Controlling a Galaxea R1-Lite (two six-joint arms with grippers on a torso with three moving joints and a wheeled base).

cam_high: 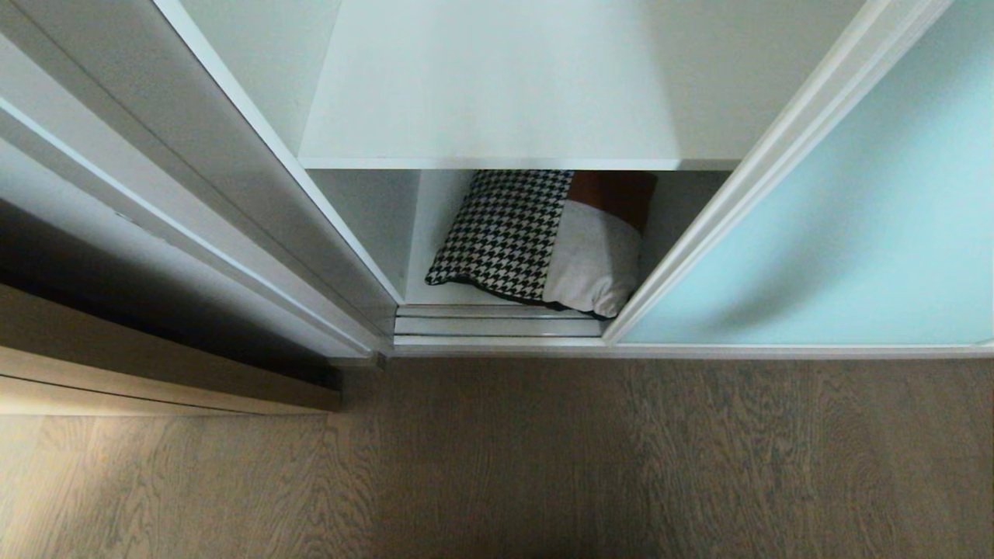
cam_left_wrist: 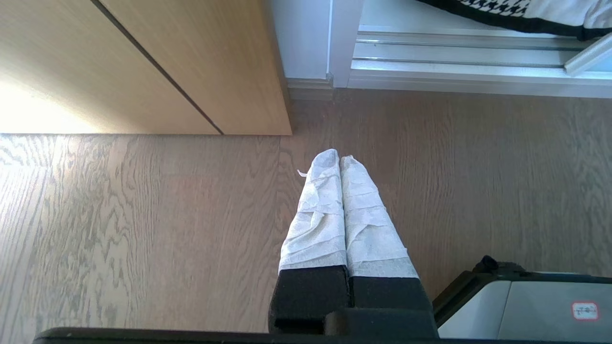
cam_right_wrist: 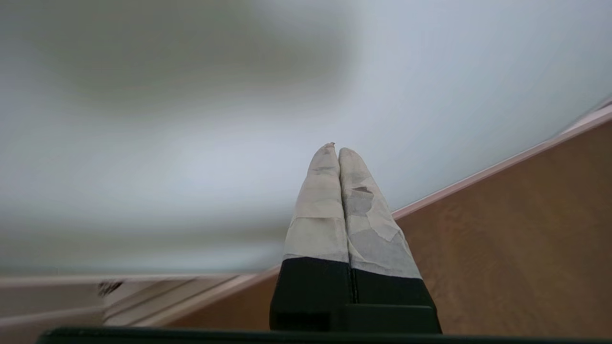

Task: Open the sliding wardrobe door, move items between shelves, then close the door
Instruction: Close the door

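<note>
The door (cam_high: 839, 233), a pale aqua frosted panel in a thin white frame, stands slid to the right, leaving the wardrobe open in the head view. Inside, a bare white upper shelf (cam_high: 512, 93) juts out over the lower shelf (cam_high: 443, 291), where the cushion (cam_high: 543, 241) lies: houndstooth on its left half, rust-brown and cream patches on the right. Its near corner sits just behind the floor track (cam_high: 497, 322) and close beside the door's edge.

Neither arm shows in the head view. The left gripper (cam_left_wrist: 339, 160) hangs over the grey wood-grain floor (cam_left_wrist: 143, 229), its taped jaws pressed together and holding nothing. Ahead of its tips are the corner of a light wood cabinet (cam_left_wrist: 191, 62) and the track, with a strip of the cushion's edge beyond, well apart from the jaws.

The right gripper (cam_right_wrist: 333, 150) also has its taped jaws pressed tight, empty. Its tips point at the frosted door panel, which fills most of that view in a blur; the door's bottom rail and the floor lie beside and beneath the jaws. Whether the tips touch the glass cannot be told.
</note>
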